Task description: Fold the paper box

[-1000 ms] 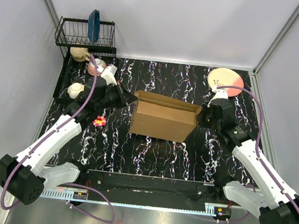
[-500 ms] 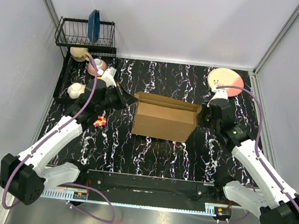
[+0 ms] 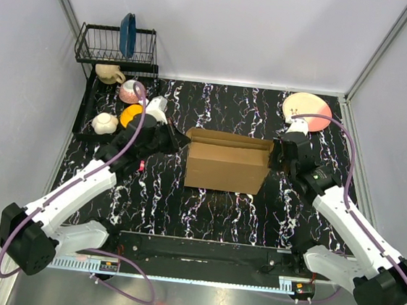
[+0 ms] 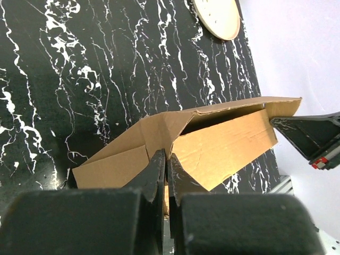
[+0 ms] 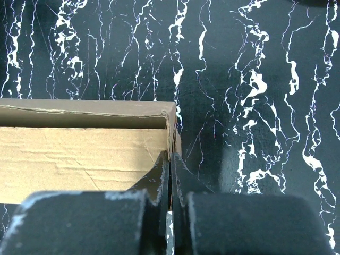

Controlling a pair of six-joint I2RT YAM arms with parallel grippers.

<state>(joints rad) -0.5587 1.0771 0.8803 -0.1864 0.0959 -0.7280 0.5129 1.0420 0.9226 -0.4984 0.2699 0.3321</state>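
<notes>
The paper box (image 3: 227,166) stood open-topped at mid worktop (image 3: 154,205); left tool (image 3: 183,141) was pinched tight on its left end wall, right tool (image 3: 274,157) likewise on the right end (jaws nearly touching, only cardboard between).

— Under both pairs of jaws?
— Black marble-look tabletop (image 3: 212,212), veined white (faint sheen).
— Beyond them?
— Plain pale grey walls (image 3: 239,25), met by slanting metal corner posts (image 3: 378,47).
— Beyond and left of the left jaws?
— Black wire rack (image 3: 102,47), tucked into the corner.
— Behind, on the near side?
— Brushed metal ledge (image 3: 195,304), unevenly lit.
</notes>
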